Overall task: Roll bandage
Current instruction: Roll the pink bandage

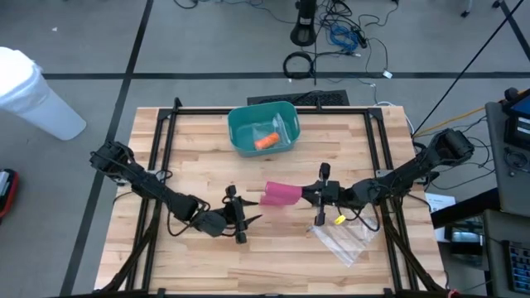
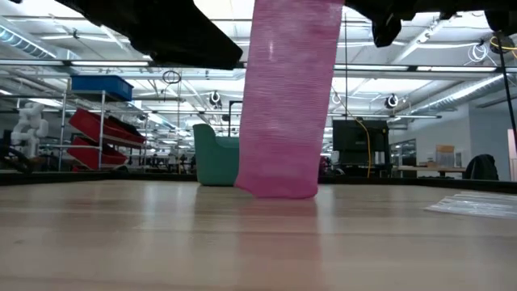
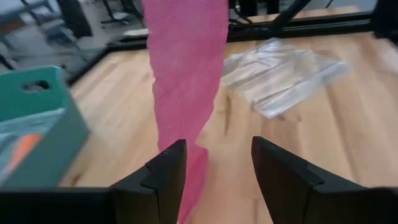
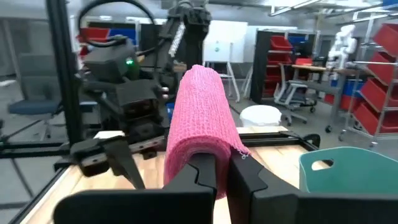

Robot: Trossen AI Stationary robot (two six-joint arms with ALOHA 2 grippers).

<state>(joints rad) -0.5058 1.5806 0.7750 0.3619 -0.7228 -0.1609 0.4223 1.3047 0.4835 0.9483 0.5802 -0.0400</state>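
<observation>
The pink bandage (image 1: 280, 194) is a wide strip at the table's middle. In the low view the bandage (image 2: 284, 105) hangs straight down. My right gripper (image 1: 303, 195) is shut on its upper part. My left gripper (image 1: 244, 218) is open just left of the bandage. In the left wrist view the hanging strip (image 3: 186, 81) runs down beyond the open fingers of my left gripper (image 3: 217, 146). My right gripper pinches the bandage's upper end (image 4: 211, 152) between its two fingers, coming level from the table's right. The bandage arches over the fingertips and hangs below them, and its lower end (image 2: 279, 190) reaches the table top. My left gripper is open just left of the strip; whether a finger touches it, I cannot tell.
A teal bin (image 1: 263, 128) holding an orange item stands at the far middle. A clear plastic bag (image 1: 344, 240) lies near the right gripper, toward the near edge. A black frame (image 1: 166, 132) runs around the table.
</observation>
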